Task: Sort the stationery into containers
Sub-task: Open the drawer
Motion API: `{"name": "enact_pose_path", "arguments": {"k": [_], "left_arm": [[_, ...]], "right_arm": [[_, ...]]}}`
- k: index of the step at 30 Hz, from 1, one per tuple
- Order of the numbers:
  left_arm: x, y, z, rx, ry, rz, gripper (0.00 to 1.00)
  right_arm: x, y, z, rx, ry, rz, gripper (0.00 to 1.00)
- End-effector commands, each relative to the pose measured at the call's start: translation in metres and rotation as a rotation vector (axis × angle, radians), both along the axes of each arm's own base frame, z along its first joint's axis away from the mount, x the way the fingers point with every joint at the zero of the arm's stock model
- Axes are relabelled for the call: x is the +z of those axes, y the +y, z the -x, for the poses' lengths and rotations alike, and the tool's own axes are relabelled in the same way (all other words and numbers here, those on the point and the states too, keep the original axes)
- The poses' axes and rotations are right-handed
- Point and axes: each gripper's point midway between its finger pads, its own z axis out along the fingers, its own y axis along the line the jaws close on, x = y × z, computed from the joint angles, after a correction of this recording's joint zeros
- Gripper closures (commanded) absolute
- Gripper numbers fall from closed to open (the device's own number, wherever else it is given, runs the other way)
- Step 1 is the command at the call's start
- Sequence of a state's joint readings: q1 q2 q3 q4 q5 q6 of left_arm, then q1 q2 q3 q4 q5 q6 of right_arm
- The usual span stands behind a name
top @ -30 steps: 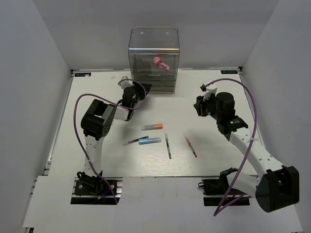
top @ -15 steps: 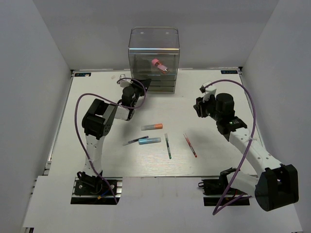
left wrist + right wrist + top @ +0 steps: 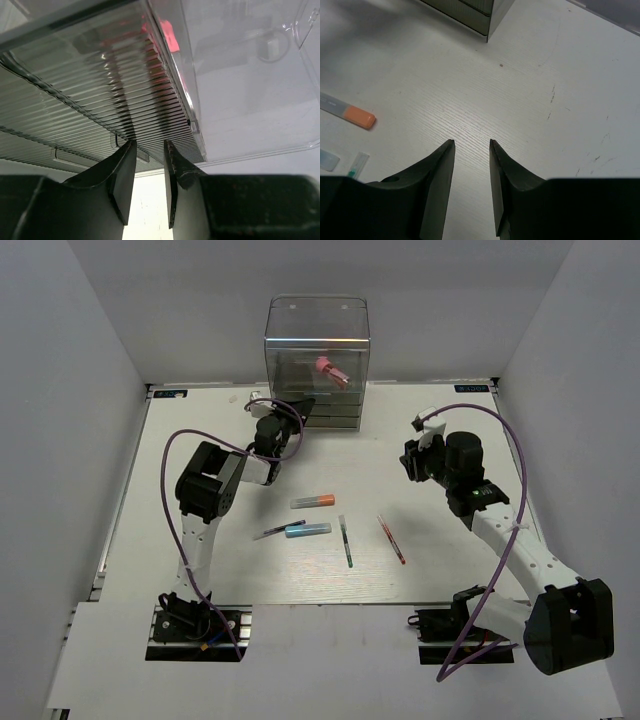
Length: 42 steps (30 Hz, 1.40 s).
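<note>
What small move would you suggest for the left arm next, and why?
Probably ease the left end effector forward and close on the drawer handle just ahead of its open, empty jaws; the orange-and-grey marker, among others, lies unsorted on the table.

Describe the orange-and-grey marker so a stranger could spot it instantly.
From the tall clear drawer box at the table's far edge, move toward the near edge. The first loose item is the orange-and-grey marker; no neighbour has an orange end.
</note>
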State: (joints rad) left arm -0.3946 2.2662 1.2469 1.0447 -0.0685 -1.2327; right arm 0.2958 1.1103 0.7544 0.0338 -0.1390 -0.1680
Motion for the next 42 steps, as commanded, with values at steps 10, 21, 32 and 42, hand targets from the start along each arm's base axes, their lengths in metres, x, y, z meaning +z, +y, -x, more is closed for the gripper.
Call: {"name": "enact_pose_path", "arguments": {"k": [10,21,32,42], "left_arm": [[-0.008,0.007,0.001,0.021,0.092,-0.050,0.56],[-0.010,0.009,0.001,0.022,0.173,-0.168,0.61],[-0.023,0.003,0.005,-0.001,0.229,-0.213,0.61],[-0.018,0.007,0.006,0.013,0.234,-0.236,0.60]], "right_arm": [[0.012,0.001,-0.004,0.011,-0.053,-0.018,0.60],[0.008,0.001,-0.003,0.012,-0.043,-0.015,0.60],[0.007,0.005,-0.005,0.025,-0.039,-0.018,0.60],[0.003,0.006,-0.005,0.028,-0.028,-0.020,0.58]]}}
